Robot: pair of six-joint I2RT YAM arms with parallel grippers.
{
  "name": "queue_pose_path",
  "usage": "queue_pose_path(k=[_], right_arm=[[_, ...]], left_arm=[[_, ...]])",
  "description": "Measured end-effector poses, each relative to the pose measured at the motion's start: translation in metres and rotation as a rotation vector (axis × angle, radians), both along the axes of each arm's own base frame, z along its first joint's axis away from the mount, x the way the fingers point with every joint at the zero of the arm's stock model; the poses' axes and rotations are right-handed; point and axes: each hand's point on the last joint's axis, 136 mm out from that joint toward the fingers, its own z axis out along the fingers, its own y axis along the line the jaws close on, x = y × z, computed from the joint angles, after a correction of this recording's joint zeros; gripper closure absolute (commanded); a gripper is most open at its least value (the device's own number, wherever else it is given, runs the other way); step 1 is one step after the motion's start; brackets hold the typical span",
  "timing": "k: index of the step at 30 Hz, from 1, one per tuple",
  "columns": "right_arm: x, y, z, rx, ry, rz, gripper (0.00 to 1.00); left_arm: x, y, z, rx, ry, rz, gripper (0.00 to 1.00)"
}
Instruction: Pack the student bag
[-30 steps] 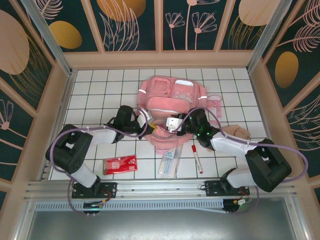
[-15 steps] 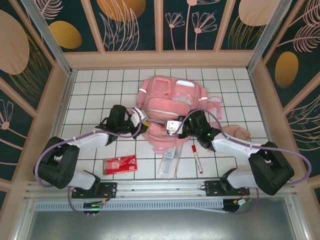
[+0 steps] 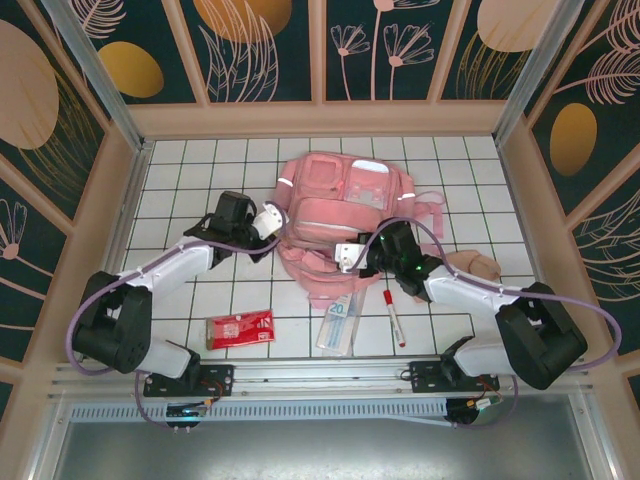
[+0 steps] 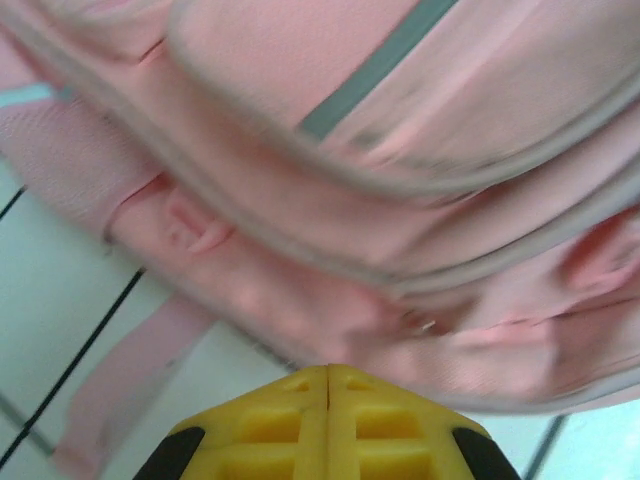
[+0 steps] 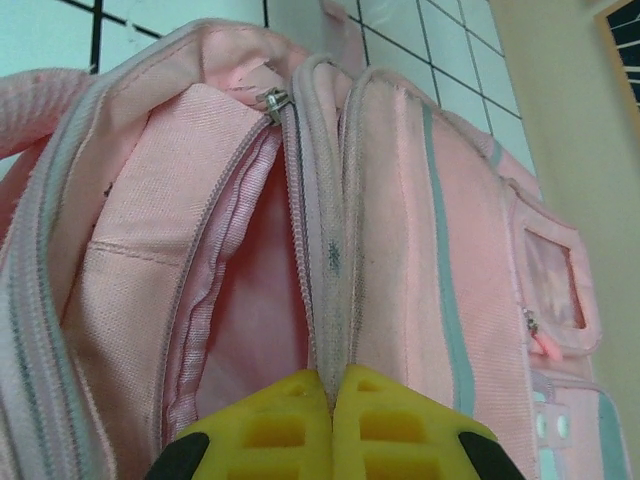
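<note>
The bag (image 3: 340,205) lies in the middle of the bench (image 3: 180,180), its open mouth toward my bases. My right claw (image 3: 347,256) is clenched on the zip edge of that mouth, the compartment gaping beside it. My left claw (image 3: 270,218) is clenched on nothing, just beside the bag's left flank.

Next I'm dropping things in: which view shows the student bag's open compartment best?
Right wrist: it looks straight into the unzipped opening of the student bag, zip slider at top. Top external shows the whole bag, the opening unclear at the right gripper. Left wrist gives blurred outer fabric.
</note>
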Motion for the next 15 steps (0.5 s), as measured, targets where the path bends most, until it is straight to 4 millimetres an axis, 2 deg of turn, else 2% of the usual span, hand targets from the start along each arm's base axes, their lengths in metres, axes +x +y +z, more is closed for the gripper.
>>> queue_pose_path(k=[3,5,6,8,9,11,12,15], right_arm=[[-0.002,-0.002,-0.005,0.001,0.009,-0.005,1.00],[-0.001,-0.001,-0.003,0.026,0.015,-0.013,0.84],[0.000,-0.001,-0.001,0.039,0.014,-0.016,0.75],[0.000,0.000,0.000,0.072,0.030,-0.025,0.50],[-0.001,0.001,0.001,0.083,0.036,-0.024,0.45],[-0.004,0.003,0.005,0.111,0.065,-0.024,0.41],[-0.006,0.005,0.009,0.134,0.089,-0.023,0.40],[-0.012,0.015,0.030,0.224,0.162,-0.004,0.38]], left_arm=[[-0.007,0.000,-0.010,0.043,0.035,-0.076,1.00],[-0.019,-0.012,-0.010,-0.010,0.070,-0.158,0.72],[-0.022,-0.018,-0.007,-0.051,0.083,-0.165,0.65],[-0.020,-0.033,0.003,-0.162,0.087,-0.142,0.62],[-0.020,-0.038,0.006,-0.199,0.091,-0.137,0.62],[-0.019,-0.046,0.011,-0.248,0.094,-0.125,0.60],[-0.017,-0.049,0.013,-0.268,0.096,-0.113,0.56],[-0.002,-0.051,0.012,-0.294,0.129,-0.007,0.48]])
